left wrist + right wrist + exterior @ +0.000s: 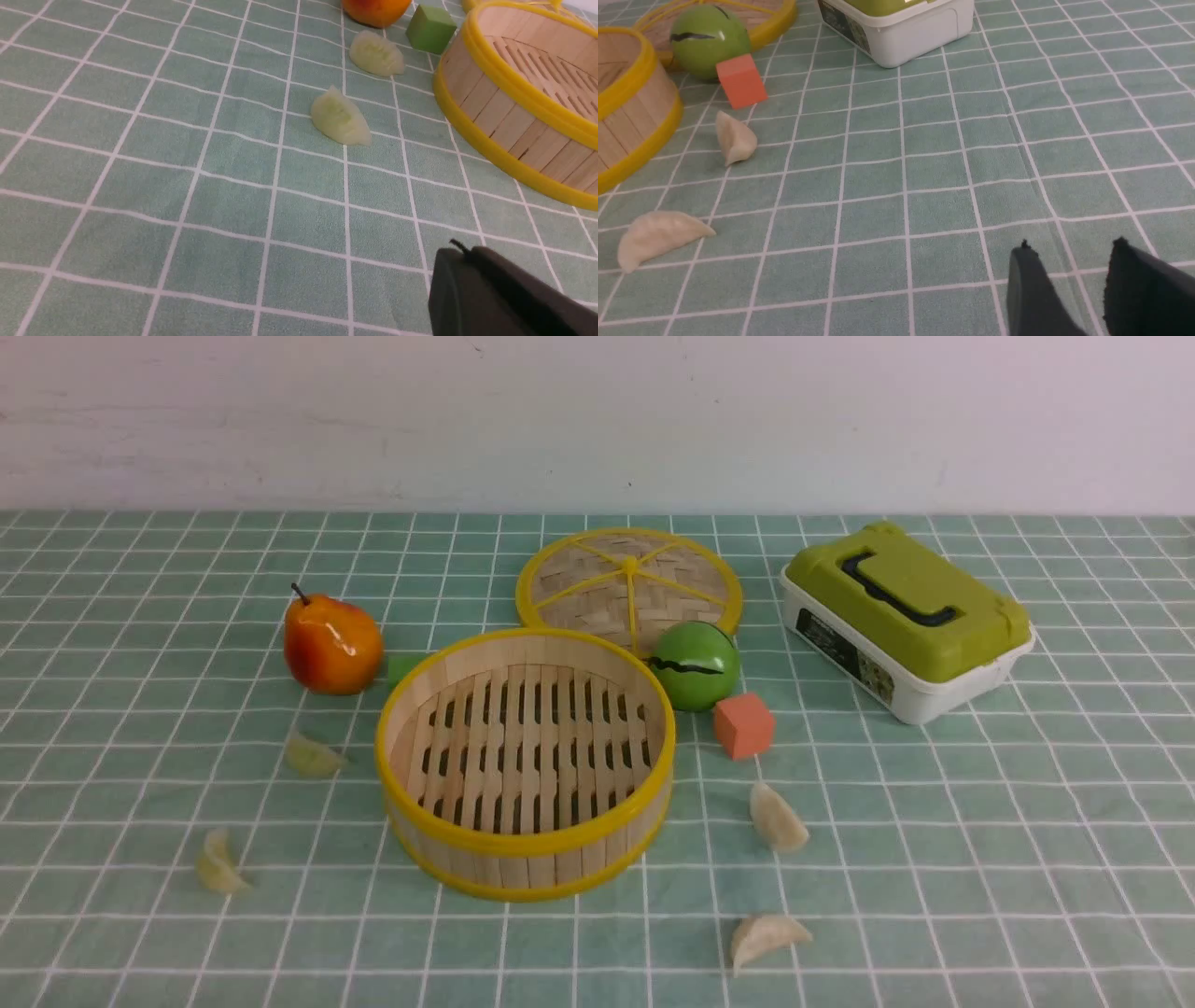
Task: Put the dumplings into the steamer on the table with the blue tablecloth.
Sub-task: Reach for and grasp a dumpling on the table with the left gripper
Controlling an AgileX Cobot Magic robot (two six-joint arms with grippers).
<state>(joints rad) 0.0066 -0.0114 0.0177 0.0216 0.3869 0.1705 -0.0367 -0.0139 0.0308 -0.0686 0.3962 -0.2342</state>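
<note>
The round bamboo steamer [524,761] stands empty mid-table on the blue tablecloth [980,821]. Two dumplings lie to its left [314,756] [219,863] and two to its right [778,819] [766,936]. No gripper shows in the front view. In the left wrist view my left gripper [460,249] is shut and empty, short of a dumpling [340,119], with a second dumpling [376,53] and the steamer [518,100] beyond. In the right wrist view my right gripper [1071,247] is open and empty, apart from the two dumplings [733,136] [658,232].
A flat woven lid [629,583] lies behind the steamer. A pear [331,641], a green cube [430,28], a green ball [695,665] and an orange cube [744,725] stand around it. A green-lidded white box [906,616] sits at the back right.
</note>
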